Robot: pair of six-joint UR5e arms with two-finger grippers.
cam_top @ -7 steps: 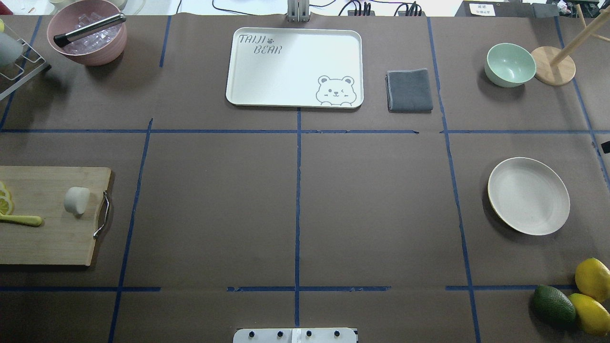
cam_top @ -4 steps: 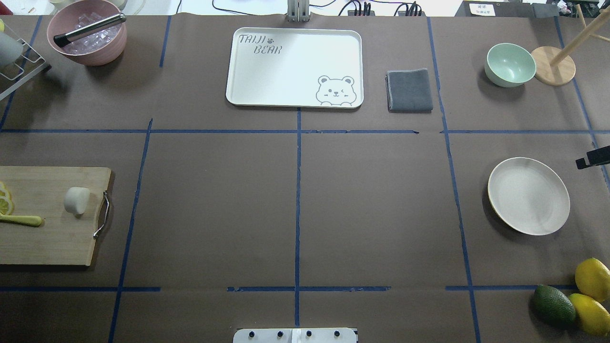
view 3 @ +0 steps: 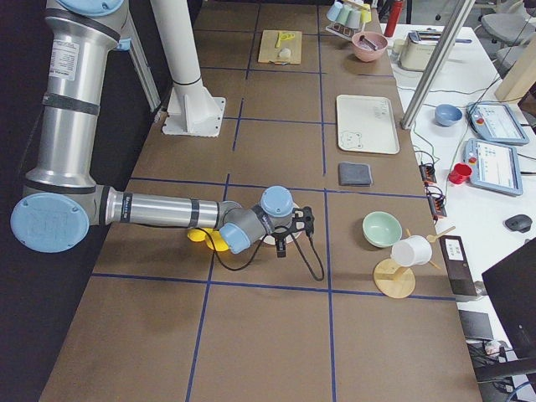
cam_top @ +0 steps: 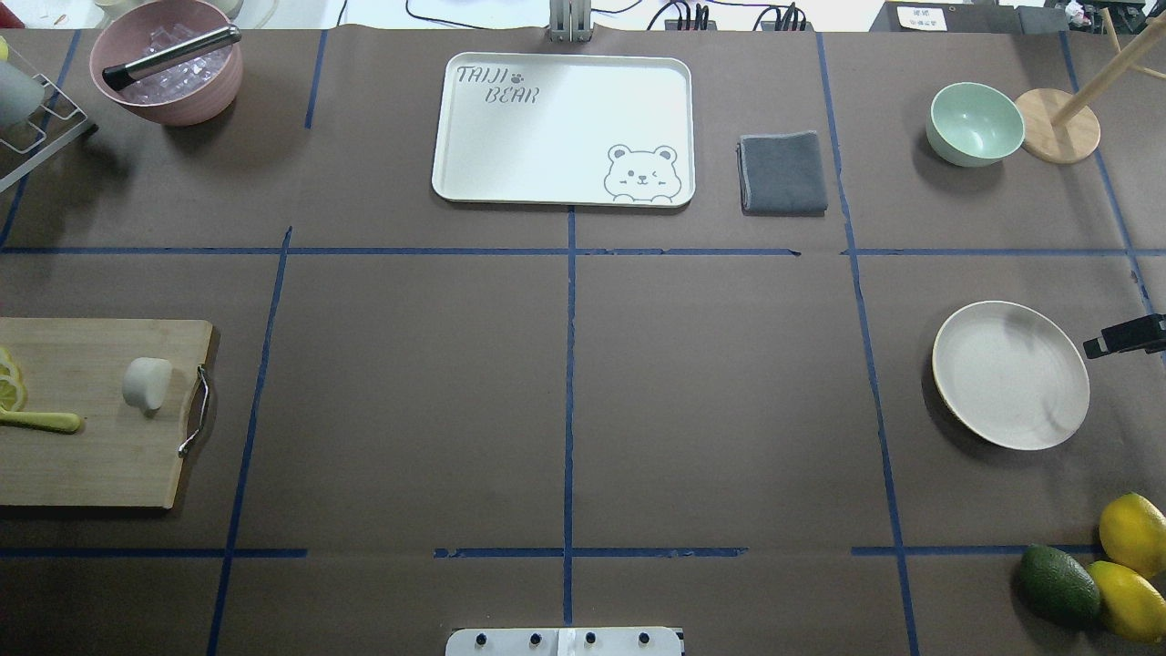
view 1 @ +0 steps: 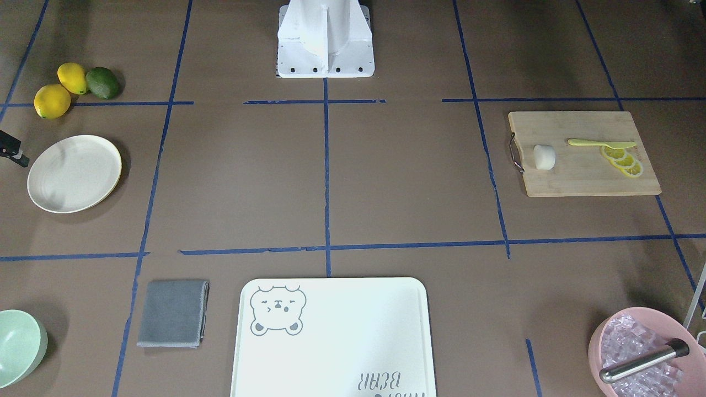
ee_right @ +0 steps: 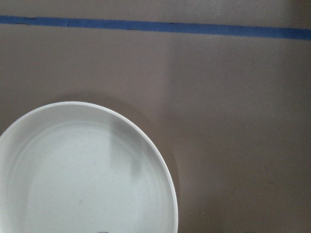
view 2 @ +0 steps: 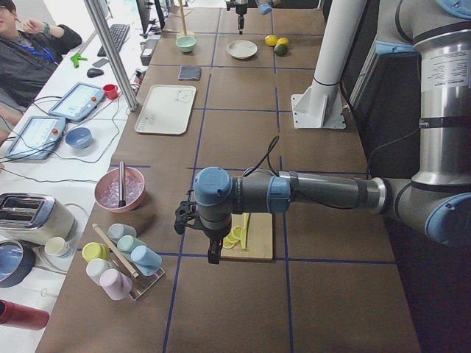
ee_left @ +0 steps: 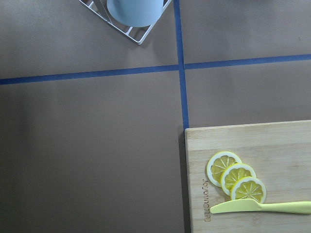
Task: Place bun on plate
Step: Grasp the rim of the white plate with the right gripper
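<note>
The bun (cam_top: 147,383) lies on a wooden cutting board (cam_top: 100,465) at the 9 o'clock edge of the counter (cam_top: 410,392), as we see it from overhead. It is close to the metal handle at the board's 3 o'clock end, and nothing touches it. At the bun's 9 o'clock, on the same board, we find three overlapping lemon slices (ee_left: 236,182) with a pale yellow knife (ee_left: 262,207) just beside them. The plate (cam_top: 1009,374) sits well apart, across the counter at 3 o'clock, with nothing on it.

The right arm's fingers (cam_top: 1107,343) show only as a dark tip coming in from the 3 o'clock edge, just beside the plate's rim at about its 2 o'clock. They stand wide apart. The left arm's fingers (view 2: 213,254) hang near the lemon end of the board. We see them from the side view alone, and they stand wide open too. Neither pair has the bun.

Farther out, a white bear-printed tray (cam_top: 510,164) lies at 12 o'clock, with a folded grey cloth (cam_top: 782,173) at its 3 o'clock. A mint bowl (cam_top: 975,123) stands toward 2 o'clock and a pink bowl (cam_top: 182,105) of ice toward 10 o'clock. Two lemons (cam_top: 1132,533) and an avocado (cam_top: 1058,583) sit near 4 o'clock.
</note>
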